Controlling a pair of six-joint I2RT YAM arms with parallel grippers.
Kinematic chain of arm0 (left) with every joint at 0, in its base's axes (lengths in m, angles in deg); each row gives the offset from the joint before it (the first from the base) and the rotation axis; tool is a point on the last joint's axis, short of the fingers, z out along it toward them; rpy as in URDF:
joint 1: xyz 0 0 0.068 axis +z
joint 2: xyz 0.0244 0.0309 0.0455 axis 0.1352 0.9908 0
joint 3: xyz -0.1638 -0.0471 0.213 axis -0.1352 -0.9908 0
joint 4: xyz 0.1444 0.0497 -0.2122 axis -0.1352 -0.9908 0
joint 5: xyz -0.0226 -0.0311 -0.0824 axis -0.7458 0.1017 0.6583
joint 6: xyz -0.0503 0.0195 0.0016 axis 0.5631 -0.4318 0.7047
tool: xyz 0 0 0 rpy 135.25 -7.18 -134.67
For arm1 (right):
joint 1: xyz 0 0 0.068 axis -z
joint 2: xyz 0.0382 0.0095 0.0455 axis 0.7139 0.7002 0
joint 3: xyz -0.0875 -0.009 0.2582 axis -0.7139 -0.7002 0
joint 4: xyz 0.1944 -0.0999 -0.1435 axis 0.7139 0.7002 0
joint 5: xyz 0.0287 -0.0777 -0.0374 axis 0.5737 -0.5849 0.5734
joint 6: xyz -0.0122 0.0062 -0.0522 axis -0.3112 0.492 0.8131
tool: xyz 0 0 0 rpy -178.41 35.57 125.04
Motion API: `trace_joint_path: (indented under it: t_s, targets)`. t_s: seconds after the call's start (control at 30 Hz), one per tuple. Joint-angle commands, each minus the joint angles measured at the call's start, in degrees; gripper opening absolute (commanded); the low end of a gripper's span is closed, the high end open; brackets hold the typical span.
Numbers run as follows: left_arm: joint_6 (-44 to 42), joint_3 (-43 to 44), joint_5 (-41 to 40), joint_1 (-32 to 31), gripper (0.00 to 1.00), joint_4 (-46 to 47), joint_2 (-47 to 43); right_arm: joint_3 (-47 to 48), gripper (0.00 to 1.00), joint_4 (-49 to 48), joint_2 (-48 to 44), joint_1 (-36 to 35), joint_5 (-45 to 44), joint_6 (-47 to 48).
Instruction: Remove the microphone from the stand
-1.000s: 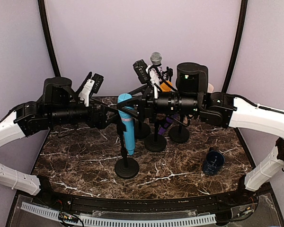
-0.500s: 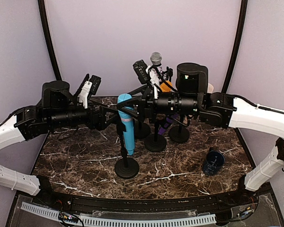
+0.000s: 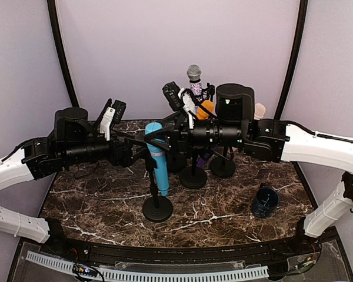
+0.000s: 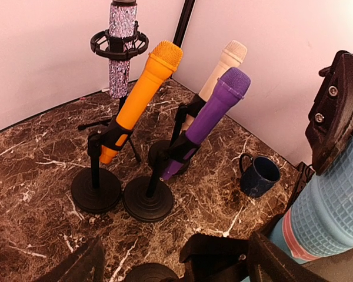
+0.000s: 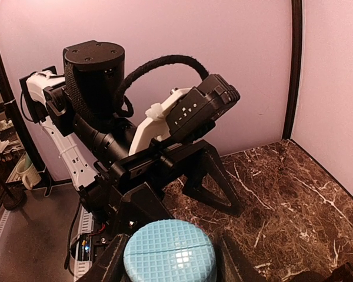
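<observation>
Mic [image 3: 158, 161], blue, pinched by R gripper [image 5: 169, 257]; L gripper [image 4: 176, 261] spread wide near stand [image 3: 157, 210].

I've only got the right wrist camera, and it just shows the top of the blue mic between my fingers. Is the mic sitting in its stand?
Observer: No. From above, the blue microphone is held in the right gripper, out of its stand.
Operator: Is the left gripper around it too?
Observer: No. The left gripper is open, beside the mic, not around it.
Operator: Anything behind it?
Observer: An orange microphone, a purple microphone and a mug.
</observation>
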Motion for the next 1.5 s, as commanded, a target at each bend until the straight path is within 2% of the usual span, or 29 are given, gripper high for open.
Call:
trace_joint_path:
  t_s: [0.0,0.7,1.47]
  targets:
    - [-2.15,-3.41,2.54,-0.16,0.86,-10.83,2.78,-1.92,0.36,0.48,1.26,-0.56,0.61,0.40]
    - [-1.55,-10.82,3.12,-0.18,0.86,-8.52,4.43,-11.23,0.38,-7.55,2.32,-0.57,-0.64,-0.86]
    - [-2.41,-11.17,-0.08,-0.19,0.87,-8.63,2.33,-12.31,0.36,-14.43,-1.73,-0.75,-0.28,-4.19]
